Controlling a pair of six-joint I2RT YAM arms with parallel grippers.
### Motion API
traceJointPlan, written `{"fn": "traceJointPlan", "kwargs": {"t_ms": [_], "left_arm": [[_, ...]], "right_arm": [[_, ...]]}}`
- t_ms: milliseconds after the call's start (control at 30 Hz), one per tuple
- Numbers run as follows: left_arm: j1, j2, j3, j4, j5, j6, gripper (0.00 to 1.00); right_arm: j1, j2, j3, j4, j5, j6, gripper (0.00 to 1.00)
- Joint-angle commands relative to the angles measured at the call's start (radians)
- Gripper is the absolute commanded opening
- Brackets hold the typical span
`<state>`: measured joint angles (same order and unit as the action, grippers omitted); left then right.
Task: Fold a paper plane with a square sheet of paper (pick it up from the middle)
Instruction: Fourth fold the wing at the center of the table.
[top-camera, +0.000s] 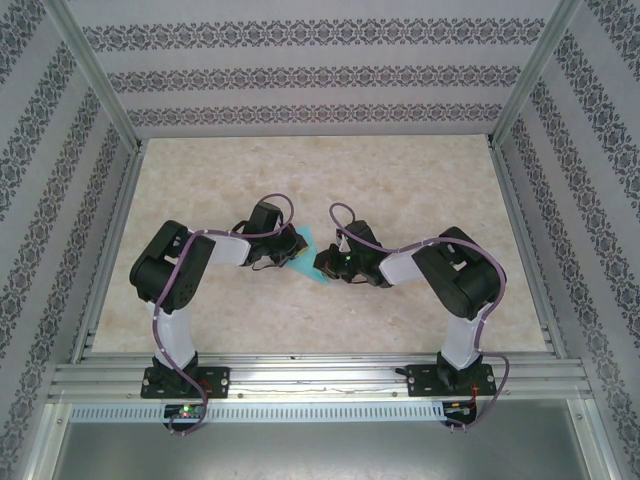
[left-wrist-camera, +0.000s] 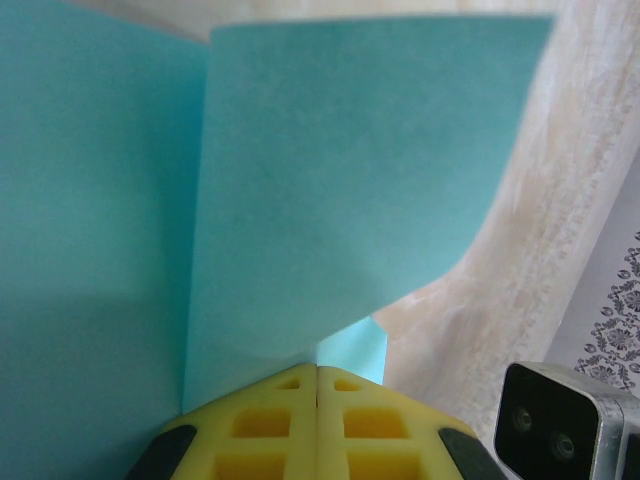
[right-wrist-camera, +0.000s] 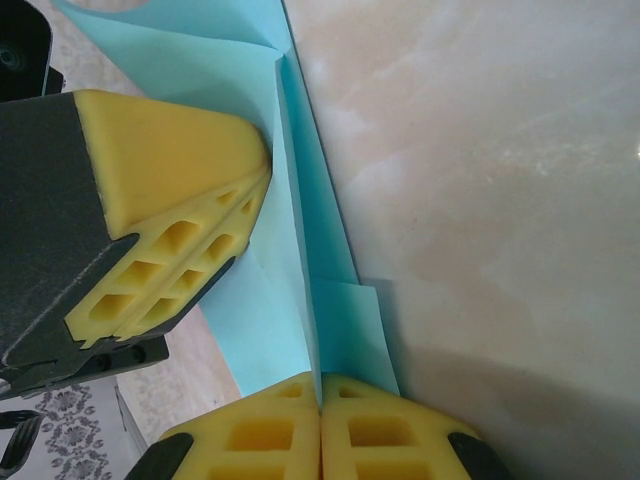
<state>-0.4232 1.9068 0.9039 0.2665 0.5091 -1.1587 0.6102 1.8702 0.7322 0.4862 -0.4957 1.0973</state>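
**Both grippers at the blue sheet, mid-table**

Left side: the left gripper is closed, its yellow pads meeting at a seam with no gap. The square sheet of paper rises straight out of that seam, so I read it as pinched there. One panel stands flat to the left. A second panel overlaps it and curls away to the right.

Centre: in the top view the sheet is a small turquoise wedge wedged between the two wrists, over the middle of the table. Whether any edge touches the surface cannot be told from above.

Right side: the right gripper is nearly closed, and a paper edge enters its seam. It is letting go of the sheet.

Key relation: the main crease runs straight away from the right gripper's tips, so the long axis lies along that gripper's reach. The left gripper meets the same paper from the side, tip against the panel. Both are in contact and neither is nearer. Any next crease will likely turn on one holding while the other shifts (judgement only).

View differences: the right wrist view shows the layered crease and a small folded tab near its pads. The left wrist view shows the curl of the loose panel and a grey camera block at lower right.
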Motion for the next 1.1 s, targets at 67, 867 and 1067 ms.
{"fn": "traceJointPlan", "kwargs": {"t_ms": [67,867,1067], "left_arm": [[0.007,0.009,-0.007,-0.096,-0.053,0.025,0.00],[0.011,-0.009,-0.050,-0.067,-0.064,0.015,0.00],[0.011,-0.004,-0.054,-0.055,-0.054,0.011,0.00]], "right_arm": [[0.010,0.061,-0.004,-0.113,-0.002,0.013,0.09],[0.004,-0.056,-0.053,-0.086,0.037,0.006,0.29],[-0.011,-0.152,-0.085,-0.128,0.094,-0.018,0.36]]}}
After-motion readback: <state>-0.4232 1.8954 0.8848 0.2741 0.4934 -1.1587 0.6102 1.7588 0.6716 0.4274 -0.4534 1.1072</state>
